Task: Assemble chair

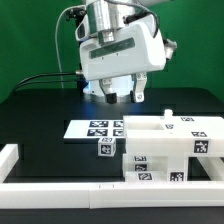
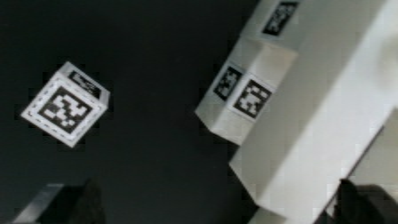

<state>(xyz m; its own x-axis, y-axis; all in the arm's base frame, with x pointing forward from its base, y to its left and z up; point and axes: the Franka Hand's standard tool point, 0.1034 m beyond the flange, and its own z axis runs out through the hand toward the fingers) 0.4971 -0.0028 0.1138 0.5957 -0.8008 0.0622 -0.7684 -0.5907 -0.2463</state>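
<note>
The chair (image 1: pixel 165 150) is a white stepped structure of joined blocky pieces with several tags, standing at the exterior view's right, near the front. It also shows in the wrist view (image 2: pixel 294 110), reaching in beside one finger (image 2: pixel 365 205). A small white cube (image 1: pixel 105 147) with a tag on top lies loose on the black table just left of the chair, and shows in the wrist view (image 2: pixel 68 105). My gripper (image 1: pixel 122 95) hangs above the table behind the chair and the cube. It is open and empty (image 2: pixel 217 202).
The marker board (image 1: pixel 92 128) lies flat on the table behind the cube. A low white border rail (image 1: pixel 60 190) runs along the front and up the exterior view's left side (image 1: pixel 10 158). Cables trail behind the arm at the left.
</note>
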